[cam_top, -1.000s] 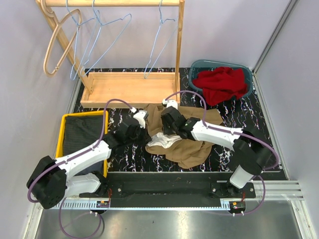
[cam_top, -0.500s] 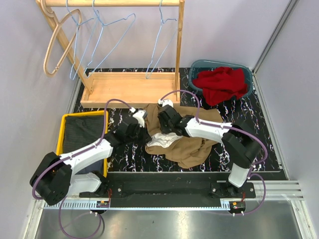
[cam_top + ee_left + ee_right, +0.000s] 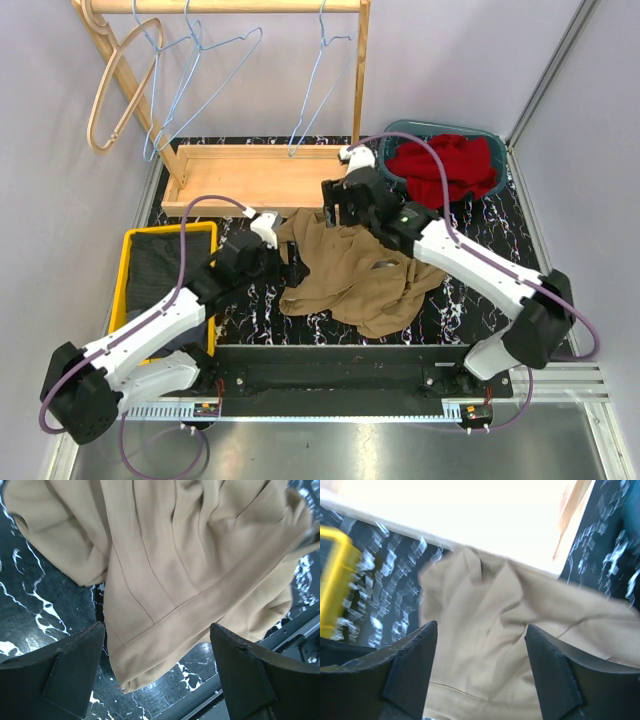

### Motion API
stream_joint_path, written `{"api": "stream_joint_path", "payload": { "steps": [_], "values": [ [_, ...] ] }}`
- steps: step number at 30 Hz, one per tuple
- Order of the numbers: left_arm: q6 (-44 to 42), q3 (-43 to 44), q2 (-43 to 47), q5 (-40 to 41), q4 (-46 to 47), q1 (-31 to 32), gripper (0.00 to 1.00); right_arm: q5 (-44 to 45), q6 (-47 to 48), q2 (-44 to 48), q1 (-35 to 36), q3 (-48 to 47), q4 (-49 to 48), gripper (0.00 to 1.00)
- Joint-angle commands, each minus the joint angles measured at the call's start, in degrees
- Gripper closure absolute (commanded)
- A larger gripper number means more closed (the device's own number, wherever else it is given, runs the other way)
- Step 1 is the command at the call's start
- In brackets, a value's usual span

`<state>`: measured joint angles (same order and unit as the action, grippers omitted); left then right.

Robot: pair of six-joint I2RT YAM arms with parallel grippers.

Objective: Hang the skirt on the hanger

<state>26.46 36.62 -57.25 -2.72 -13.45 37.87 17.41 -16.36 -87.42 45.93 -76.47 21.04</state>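
A brown skirt (image 3: 355, 285) lies crumpled on the black table (image 3: 500, 235).
The left gripper (image 3: 286, 263) is just beside the skirt's left edge. The right gripper (image 3: 336, 211) is over its top edge, near the wooden rack (image 3: 255, 180). Blue wire hangers (image 3: 322, 80) hang from the rack's top bar. A red cloth (image 3: 445, 168) fills the green basket (image 3: 400, 132) on the right.

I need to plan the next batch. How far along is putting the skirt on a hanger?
Done: nothing; the skirt lies crumpled on the table. In hand: nothing; left hand and right hand stand open over it. Left: grip it, fetch one of the hangers, all bare on the rack, and hang it.
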Motion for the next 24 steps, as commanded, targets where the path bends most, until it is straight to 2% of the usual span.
{"api": "stream_joint_path", "payload": {
  "steps": [1, 7, 11, 17, 20, 23, 24],
  "values": [
    [-1.3, 1.6, 2.4, 2.4, -1.5, -0.2, 0.1, 2.0, 4.6, 5.1, -1.0, -7.7, 2.3, 0.16],
    [-1.2, 1.5, 4.5, 5.2, -2.8, -0.2, 0.09, 1.7, 9.1, 0.2, -2.8, -21.8, 2.3, 0.11],
    [-0.4, 1.5, 6.4, 8.2, -4.3, -0.2, 0.09, 1.2, 10.3, -5.6, -3.9, -30.7, 2.0, 0.11],
    [0.2, 1.1, 8.1, 7.6, -5.2, -0.2, 0.08, -0.2, 11.1, -13.2, -5.1, -42.6, -1.9, 0.11],
    [0.3, 0.9, 8.5, 7.4, -5.6, -0.2, 0.08, 0.9, 11.8, -19.8, -5.3, -52.1, -1.2, 0.1],
    [0.9, 0.6, 9.1, 6.8, -5.9, -0.2, 0.08, 4.3, 12.7, -28.4, -5.7, -64.5, 2.8, 0.1],
    [1.0, 0.5, 9.4, 6.5, -5.8, -0.2, 0.08, 5.3, 12.9, -30.6, -5.9, -71.2, 4.1, 0.1]
  ]
}}
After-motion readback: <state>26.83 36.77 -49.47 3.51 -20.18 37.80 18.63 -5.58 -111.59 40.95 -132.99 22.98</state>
